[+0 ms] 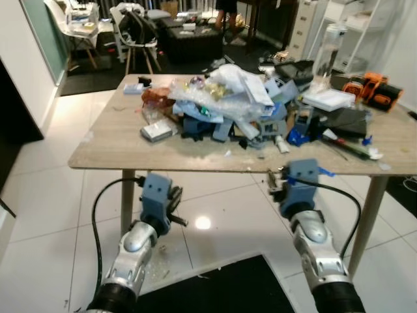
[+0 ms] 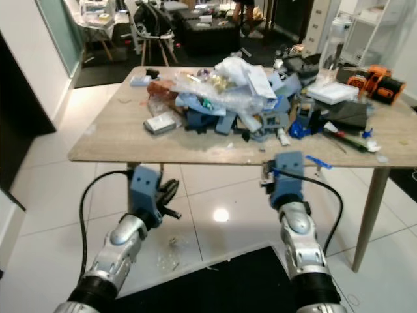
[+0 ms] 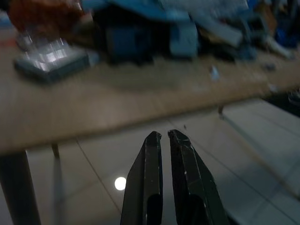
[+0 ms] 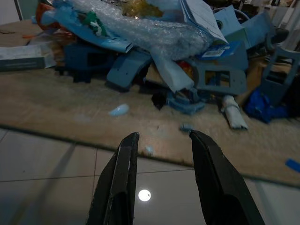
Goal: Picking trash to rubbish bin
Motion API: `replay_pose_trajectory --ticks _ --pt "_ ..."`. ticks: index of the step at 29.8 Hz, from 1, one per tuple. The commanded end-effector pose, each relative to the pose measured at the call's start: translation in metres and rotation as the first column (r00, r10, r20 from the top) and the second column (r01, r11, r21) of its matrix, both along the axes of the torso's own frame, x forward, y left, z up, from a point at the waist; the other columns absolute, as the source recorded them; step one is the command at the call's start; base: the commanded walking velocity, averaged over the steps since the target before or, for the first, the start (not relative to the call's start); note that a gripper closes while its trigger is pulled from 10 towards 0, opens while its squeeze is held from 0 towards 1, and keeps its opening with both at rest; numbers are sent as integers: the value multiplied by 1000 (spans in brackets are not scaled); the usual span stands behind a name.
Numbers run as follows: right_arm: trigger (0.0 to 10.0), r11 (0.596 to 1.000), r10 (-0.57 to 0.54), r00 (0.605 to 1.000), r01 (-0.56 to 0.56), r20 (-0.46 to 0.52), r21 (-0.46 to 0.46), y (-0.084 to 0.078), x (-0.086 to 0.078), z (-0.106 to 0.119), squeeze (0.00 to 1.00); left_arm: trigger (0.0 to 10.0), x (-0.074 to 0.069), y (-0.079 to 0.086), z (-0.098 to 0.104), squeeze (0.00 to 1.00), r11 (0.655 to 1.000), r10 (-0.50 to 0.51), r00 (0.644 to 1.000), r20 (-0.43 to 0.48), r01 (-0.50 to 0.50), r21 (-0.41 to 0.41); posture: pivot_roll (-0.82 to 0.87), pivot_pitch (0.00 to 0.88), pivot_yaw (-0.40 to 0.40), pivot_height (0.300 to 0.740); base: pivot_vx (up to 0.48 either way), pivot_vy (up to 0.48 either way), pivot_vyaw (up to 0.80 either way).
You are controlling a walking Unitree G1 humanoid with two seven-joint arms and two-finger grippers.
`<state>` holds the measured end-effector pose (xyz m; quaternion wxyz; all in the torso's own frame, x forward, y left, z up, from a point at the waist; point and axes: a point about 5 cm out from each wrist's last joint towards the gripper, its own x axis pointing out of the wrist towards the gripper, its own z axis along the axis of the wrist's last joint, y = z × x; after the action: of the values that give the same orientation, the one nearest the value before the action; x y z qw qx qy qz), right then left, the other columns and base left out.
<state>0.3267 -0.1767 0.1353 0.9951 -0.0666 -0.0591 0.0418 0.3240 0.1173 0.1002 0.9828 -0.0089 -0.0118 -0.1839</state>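
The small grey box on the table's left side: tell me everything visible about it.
The small grey box is a flat rectangular pack, apparently cardboard, pale grey on top with darker sides, looking closed. It lies flat and slightly askew on the wooden table, at the left edge of the trash pile, beside a crumpled clear plastic wrap; whether they touch is unclear. Any print is too blurred to read. Neither pincer touches it.
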Motion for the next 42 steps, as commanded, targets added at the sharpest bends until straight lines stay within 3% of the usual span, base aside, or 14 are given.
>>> replay_pose_trajectory --ticks 1,12,16,18,22,30,42 --pt "10000 1000 -10 1000 10 -2 -10 -5 0 3 0 10000 3 -2 8 0 1000 -6 1000 16 6 -12 -102 47 41 740 368 0 0" --pt "10000 1000 -16 999 16 -30 -9 -5 -4 -1 0 10000 2 -5 10 0 1000 -19 999 26 19 -13 -104 52 41 740 368 0 0" --pt "10000 999 -47 997 46 -54 -24 -10 -6 -4 0 10000 -4 -13 11 0 995 -99 995 35 99 -8 -104 54 40 740 368 0 0" --pt "10000 992 -121 989 117 -82 -53 -22 -7 -9 0 10000 -13 -25 12 0 977 -214 976 48 214 -4 -101 56 38 740 364 0 0" --pt "10000 986 -167 982 164 -93 -34 -30 -7 -10 0 10000 -18 -32 13 0 961 -276 960 55 275 18 -100 59 37 740 366 0 0" --pt "10000 986 -167 982 165 -84 -34 -31 -8 -7 0 10000 -18 -31 13 0 964 -267 962 56 266 26 -103 56 37 740 353 0 0" --pt "10000 989 -146 986 143 -86 -33 -19 -13 -10 0 10000 -23 -26 13 0 961 -277 958 68 277 11 -106 50 33 740 0 0 0"
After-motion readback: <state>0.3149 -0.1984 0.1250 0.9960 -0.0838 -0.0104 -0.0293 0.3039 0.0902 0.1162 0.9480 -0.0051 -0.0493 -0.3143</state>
